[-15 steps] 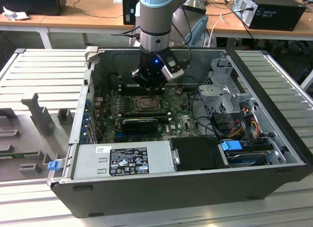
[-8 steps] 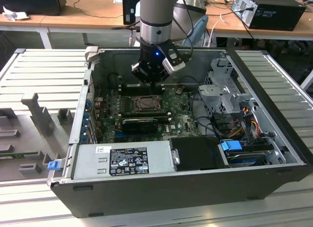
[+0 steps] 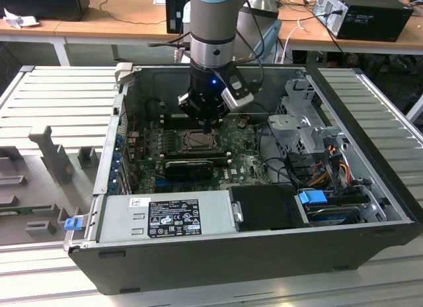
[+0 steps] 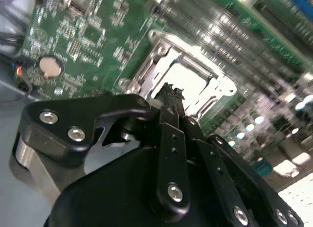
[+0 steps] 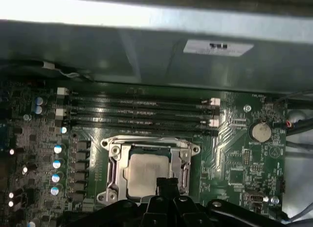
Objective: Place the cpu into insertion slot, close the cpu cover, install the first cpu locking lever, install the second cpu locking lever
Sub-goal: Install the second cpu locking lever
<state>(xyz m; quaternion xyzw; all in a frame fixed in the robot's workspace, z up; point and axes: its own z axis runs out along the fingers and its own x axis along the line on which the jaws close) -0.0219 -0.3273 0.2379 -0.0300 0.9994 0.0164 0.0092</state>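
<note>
My gripper [image 3: 210, 130] hangs inside the open computer case [image 3: 370, 188], low over the green board [image 3: 248, 163]. In the first wrist view my jaws are clenched together, with nothing between them, and the black tips [image 5: 166, 184] stand just over the near edge of the cpu [image 5: 144, 172]. In the second wrist view the closed tips [image 4: 171, 96] are also at the edge of the socket area.

The cpu lies flat in the insertion slot [image 5: 182, 174], its silvery-tan face up. The cpu cover [image 5: 150, 147] lies down around the chip as a metal frame, and the chip shows through its square window. In the exterior view the socket [image 3: 198, 140] sits in the middle of the board, directly under my gripper.

On the far side of the socket run the long black memory slots [image 5: 142, 112]. A round coin battery [image 5: 259, 131] sits on the board, beside the socket. In the exterior view the power supply box [image 3: 168, 216] fills the near part of the case, and the drive cage [image 3: 304, 122] stands on the exterior view's right.
</note>
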